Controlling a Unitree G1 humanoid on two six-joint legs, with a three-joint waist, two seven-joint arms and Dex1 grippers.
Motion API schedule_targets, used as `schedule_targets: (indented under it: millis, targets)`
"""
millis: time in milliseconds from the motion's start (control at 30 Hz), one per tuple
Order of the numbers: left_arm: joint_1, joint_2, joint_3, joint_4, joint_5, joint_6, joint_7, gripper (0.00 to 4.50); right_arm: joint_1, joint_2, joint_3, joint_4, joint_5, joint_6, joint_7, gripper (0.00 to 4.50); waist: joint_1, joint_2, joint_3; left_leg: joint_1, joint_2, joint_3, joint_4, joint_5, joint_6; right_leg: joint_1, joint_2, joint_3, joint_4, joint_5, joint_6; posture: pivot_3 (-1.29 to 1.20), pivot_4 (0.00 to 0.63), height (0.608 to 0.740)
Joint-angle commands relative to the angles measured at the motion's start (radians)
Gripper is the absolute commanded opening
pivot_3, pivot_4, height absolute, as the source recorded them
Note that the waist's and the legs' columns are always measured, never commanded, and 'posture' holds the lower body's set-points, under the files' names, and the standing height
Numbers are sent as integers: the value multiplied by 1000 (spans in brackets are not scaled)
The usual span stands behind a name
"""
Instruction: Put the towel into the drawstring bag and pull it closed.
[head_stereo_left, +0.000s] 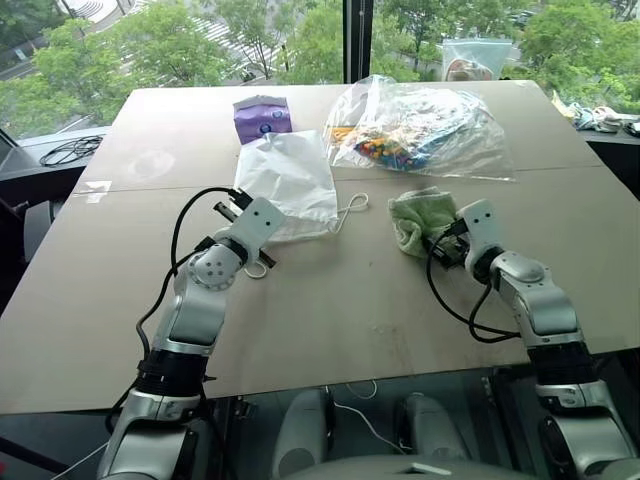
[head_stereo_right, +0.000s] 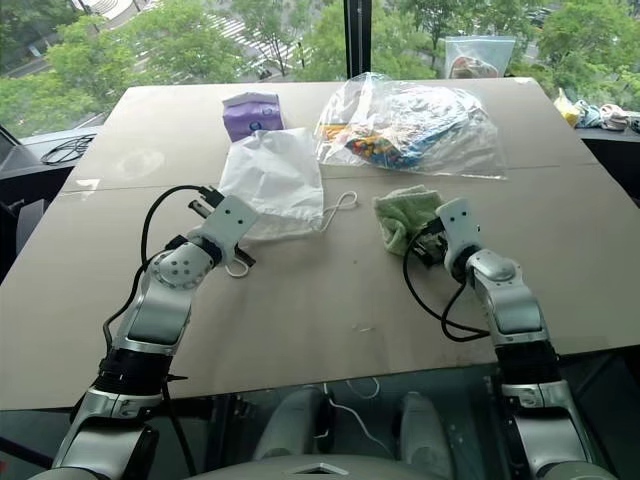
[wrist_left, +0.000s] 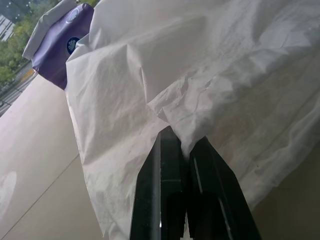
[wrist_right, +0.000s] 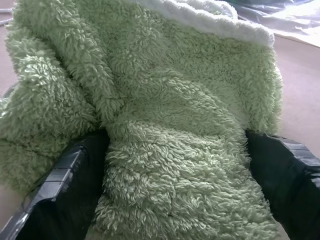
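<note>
A: What lies on the counter (head_stereo_left: 330, 320), read from left to right?

B: At the left, the left gripper (wrist_left: 186, 145) has its fingers (wrist_left: 160, 190) pinched shut on a fold of the drawstring bag (head_stereo_left: 288, 178), near its edge at 6 o'clock. The bag lies flat, its cord (head_stereo_left: 352, 208) looping off toward 3 o'clock. A purple packet (head_stereo_left: 262, 117) sits just beyond the bag at 12 o'clock, and a clear bag of coloured items (head_stereo_left: 420, 128) lies at about 1 o'clock from it.

A: And at the right?

B: The towel (head_stereo_left: 420, 218) rests on the counter, well apart from the bag at its 3 o'clock. The right gripper (wrist_right: 175, 165) stands with fingers (wrist_right: 70, 185) spread wide, one on each side of the towel, not yet squeezing it.

A: Which step is in hand?

B: Apparently the pick-up of the towel, with the bag held ready. The next move calls for closing on the towel, lifting it, and carrying it toward 9 o'clock to the bag's mouth, which likely needs opening first.
</note>
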Motion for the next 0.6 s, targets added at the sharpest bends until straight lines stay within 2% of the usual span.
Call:
schedule_targets:
  millis: [33, 133, 200, 300, 333, 367, 600]
  targets:
    - [-14, 2, 30, -46, -18, 19, 12, 0, 29, 8, 41, 59, -3, 118, -5, 3861, -5, -1, -1, 0, 0, 0, 0, 0, 0, 0, 0, 0, 0, 0, 0, 0, 150, 740]
    - [-22, -9, 51, -59, -47, 51, 9, 0, 31, 12, 61, 70, 1, 140, -3, 2835, -7, -2, -2, 0, 1, 0, 0, 0, 0, 0, 0, 0, 0, 0, 0, 0, 150, 740]
    - [-30, -20, 75, -72, -74, 86, 12, 0, 34, 12, 73, 71, 1, 146, -2, 1759, -8, -4, -4, 1, 3, 0, 0, 0, 0, 0, 0, 0, 0, 0, 0, 0, 150, 740]
    - [-40, -19, 85, -86, -89, 117, 10, 0, 32, 8, 84, 75, 0, 147, 2, 568, -8, -7, -7, 1, 3, 0, 0, 0, 0, 1, 0, 0, 0, 0, 0, 0, 150, 740]
    - [-44, -20, 87, -90, -96, 125, 9, 0, 31, 4, 87, 76, 2, 147, 10, 310, -8, -8, -8, 1, 3, 0, 0, 0, 0, 1, 0, 0, 0, 0, 0, 0, 150, 740]
    - [-48, -23, 92, -94, -104, 131, 10, 0, 31, 1, 90, 75, 5, 150, 17, 177, -8, -8, -8, 1, 3, 0, 0, 0, 0, 1, 0, 0, 0, 0, 0, 0, 150, 740]
    - [-100, -61, 141, -127, -196, 234, 7, 0, 21, -30, 93, 48, 31, 133, 85, 168, -7, -8, -8, 1, 4, -1, -1, 0, -1, 0, 0, 0, 0, 0, 0, 0, 150, 740]
